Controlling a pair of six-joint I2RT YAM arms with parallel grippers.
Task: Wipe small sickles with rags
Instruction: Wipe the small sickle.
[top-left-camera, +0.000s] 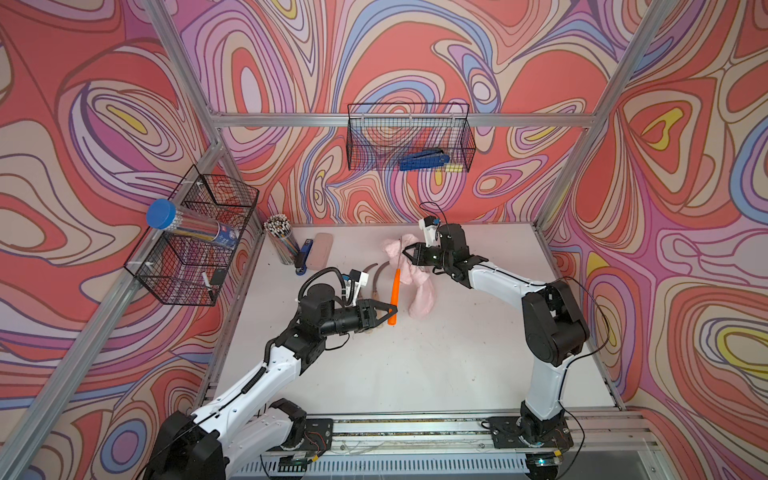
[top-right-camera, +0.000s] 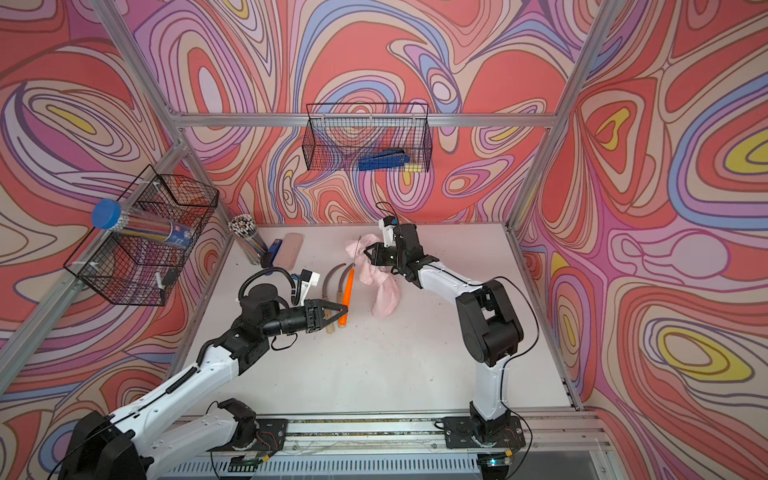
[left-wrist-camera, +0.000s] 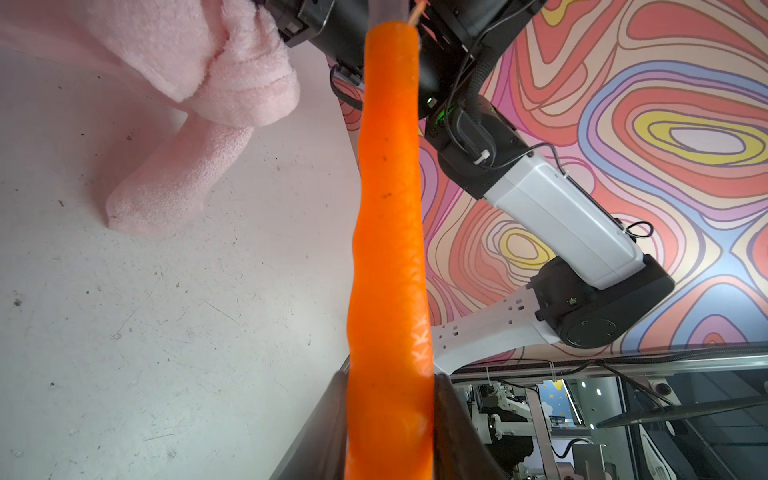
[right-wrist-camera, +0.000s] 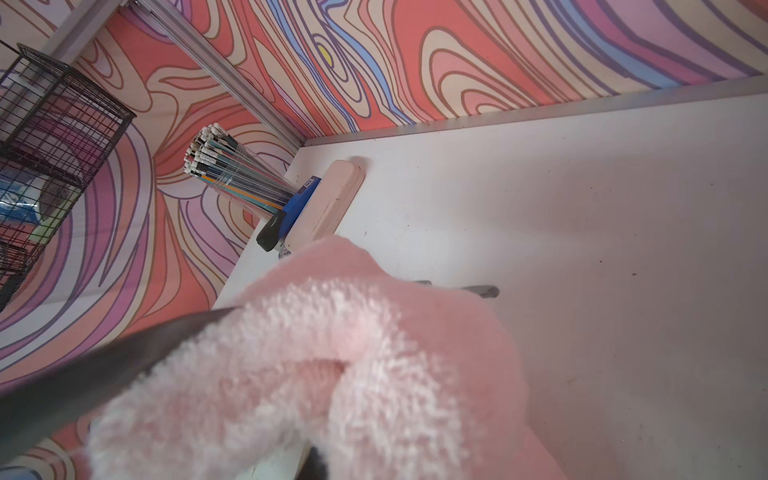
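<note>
Sickle with an orange handle (top-left-camera: 395, 291) stands raised over the counter (top-left-camera: 415, 365), with the left tool (top-left-camera: 390, 310) clamped on the handle's lower end. The right tool (top-left-camera: 409, 254) is pinched tight on the pink rag (top-left-camera: 422, 301), bunched against the blade, its tail touching the counter. Two wooden-handled sickles (top-right-camera: 331, 277) lie just beside the left tool.

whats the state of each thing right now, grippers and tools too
left gripper, shut on the orange sickle's handle
orange sickle, held off the table, blade against the rag
right gripper, shut on the pink rag
pink rag, bunched round the blade, tail end on the table
wooden-handled sickles, lying on the table
pink case, closed, lying flat
</note>
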